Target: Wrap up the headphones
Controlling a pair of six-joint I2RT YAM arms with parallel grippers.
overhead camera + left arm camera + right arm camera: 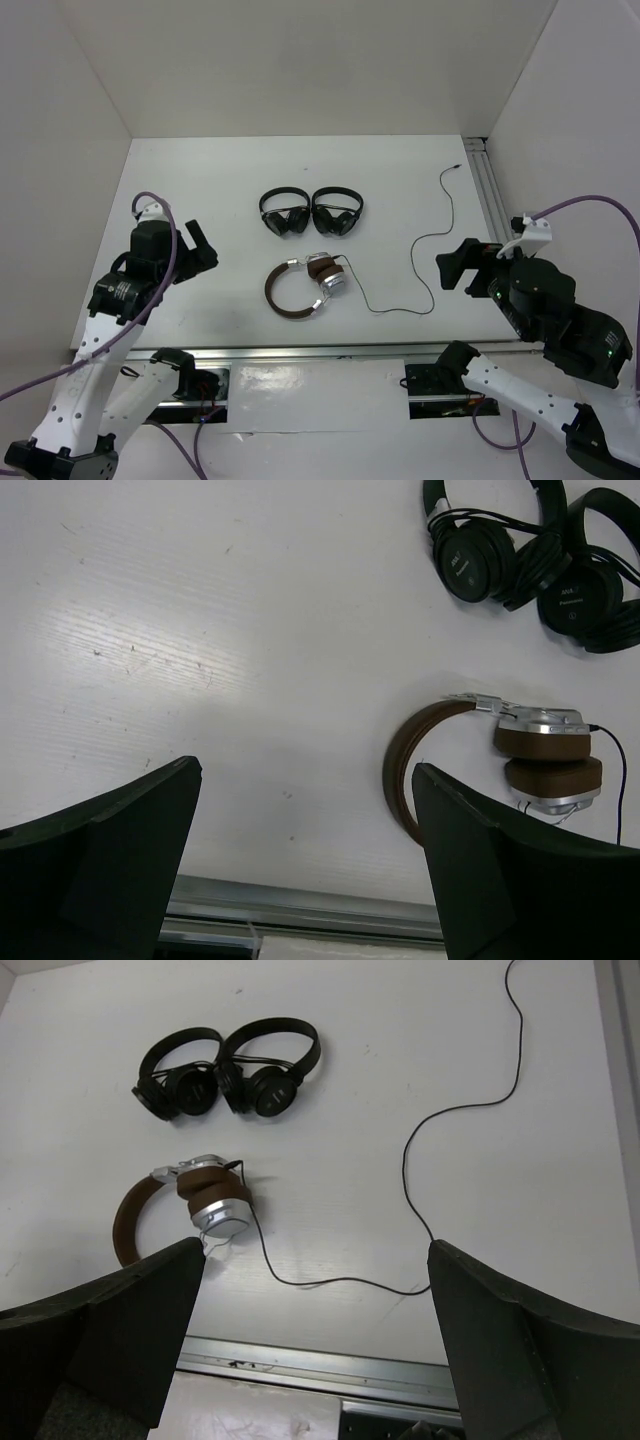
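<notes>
Two claws hover over the desk's (200, 170) near half, left claw (203, 250) and right claw (455, 268) both spread wide, holding nothing. Between them lies one headphones (300, 290), its one cable (447, 222) trailing right and away. Beyond, two black headphones (285, 213) touch

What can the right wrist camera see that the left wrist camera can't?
Only the right wrist view shows the right gripper, open, and the long black cable winding away across the table. Only the left wrist view shows the left gripper, also open; of the cable it catches just a short bit. Both show the brown headphones, the two black headphones beyond them, and the metal rail at the near edge.
</notes>
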